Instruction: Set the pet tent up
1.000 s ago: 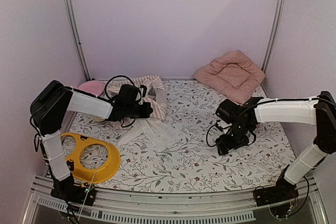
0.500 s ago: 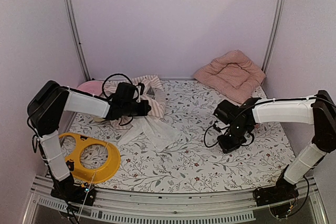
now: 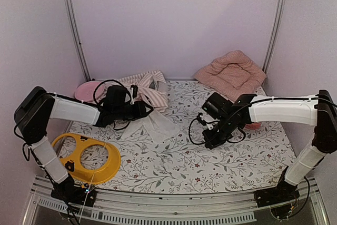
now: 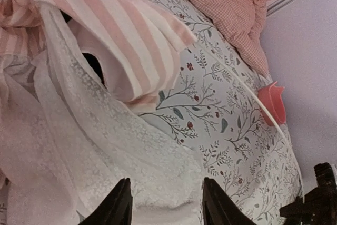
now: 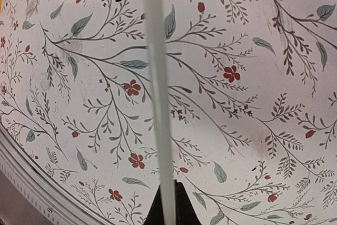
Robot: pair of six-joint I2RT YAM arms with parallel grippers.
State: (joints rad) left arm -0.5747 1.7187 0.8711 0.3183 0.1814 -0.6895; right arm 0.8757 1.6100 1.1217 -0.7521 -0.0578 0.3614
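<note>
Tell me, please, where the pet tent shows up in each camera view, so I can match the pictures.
Top external: the pet tent lies crumpled left of centre, toward the back.
Left wrist: its striped fabric and white mesh fill the left half.
Right wrist: only its thin pole shows, running up the middle from the right gripper.
Shared landmark: the floral table cover, in all three.

A robot test cell was indicated: a floral-covered table was enclosed by plain lilac walls, with aluminium posts set at its far corners and a slotted rail fixed along its near edge.
</note>
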